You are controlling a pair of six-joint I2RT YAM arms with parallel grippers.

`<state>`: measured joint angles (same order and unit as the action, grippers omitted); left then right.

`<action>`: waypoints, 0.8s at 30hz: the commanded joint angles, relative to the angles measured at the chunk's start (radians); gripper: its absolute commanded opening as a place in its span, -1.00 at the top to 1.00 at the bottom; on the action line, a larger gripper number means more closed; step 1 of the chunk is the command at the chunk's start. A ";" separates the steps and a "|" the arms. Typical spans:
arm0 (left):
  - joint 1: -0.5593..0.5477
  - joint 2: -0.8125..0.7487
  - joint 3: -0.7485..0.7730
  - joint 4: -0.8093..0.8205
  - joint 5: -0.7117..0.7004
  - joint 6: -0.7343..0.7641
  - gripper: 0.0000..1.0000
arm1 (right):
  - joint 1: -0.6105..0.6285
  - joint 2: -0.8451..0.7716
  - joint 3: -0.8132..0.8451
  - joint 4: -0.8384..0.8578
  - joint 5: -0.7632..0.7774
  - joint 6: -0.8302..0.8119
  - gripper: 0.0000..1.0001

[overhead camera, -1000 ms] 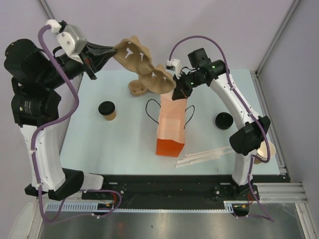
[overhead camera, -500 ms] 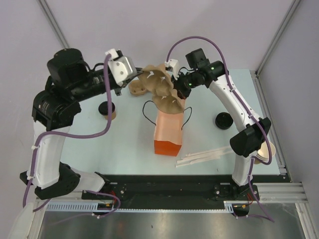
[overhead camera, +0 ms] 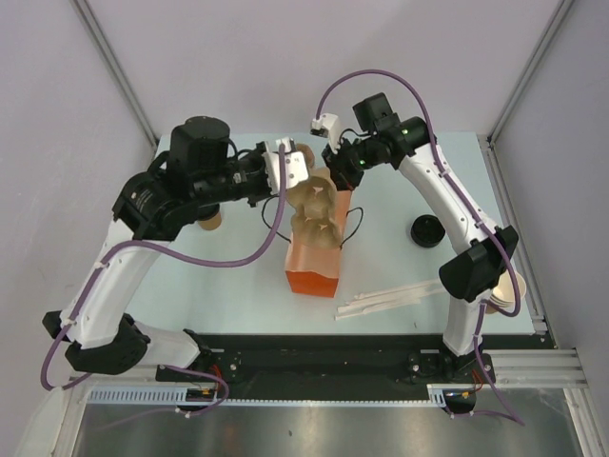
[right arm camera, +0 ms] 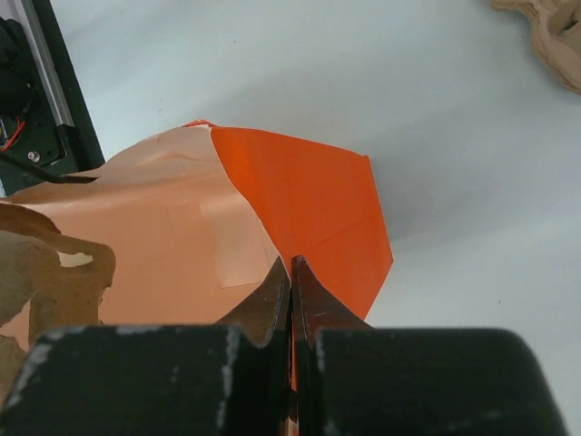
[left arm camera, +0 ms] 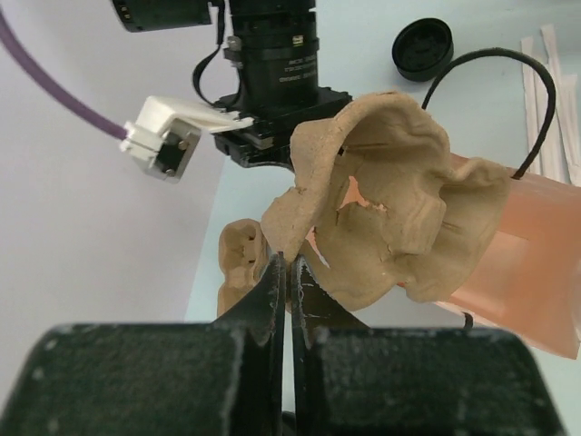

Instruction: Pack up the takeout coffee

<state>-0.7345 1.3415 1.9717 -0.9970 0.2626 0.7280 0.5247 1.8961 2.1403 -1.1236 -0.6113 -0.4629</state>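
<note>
Blocked at orange bag point(overhead camera: 314, 259) mouth by pulp carrier point(overhead camera: 316, 205); takeout coffee point(overhead camera: 213, 223) mostly covered from above by left arm point(overhead camera: 190, 186); passable over bare surface point(overhead camera: 385, 252) between bag and loose lid point(overhead camera: 427, 229)

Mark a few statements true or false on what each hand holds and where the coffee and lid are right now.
1. The left hand is shut on the pulp cup carrier. True.
2. The right hand hangs open above the bag. False: it is shut on the edge of the orange bag.
3. The loose black lid lies on the table to the right of the bag. True.
4. The takeout coffee is inside the bag. False: it stands on the table left of the bag, mostly hidden under the left arm.
</note>
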 commanded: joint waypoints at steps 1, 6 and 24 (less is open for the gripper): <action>-0.049 -0.019 -0.028 0.028 -0.045 0.036 1.00 | 0.008 -0.055 0.009 0.030 -0.001 0.020 1.00; -0.075 -0.019 -0.091 0.014 -0.051 0.056 1.00 | 0.008 -0.063 0.006 0.028 -0.015 0.027 1.00; -0.144 -0.038 -0.396 0.175 -0.209 0.019 1.00 | 0.037 -0.100 -0.020 0.051 -0.034 0.069 1.00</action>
<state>-0.8619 1.3270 1.6051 -0.8639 0.0937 0.7609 0.5522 1.8530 2.1204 -1.1175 -0.6147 -0.4107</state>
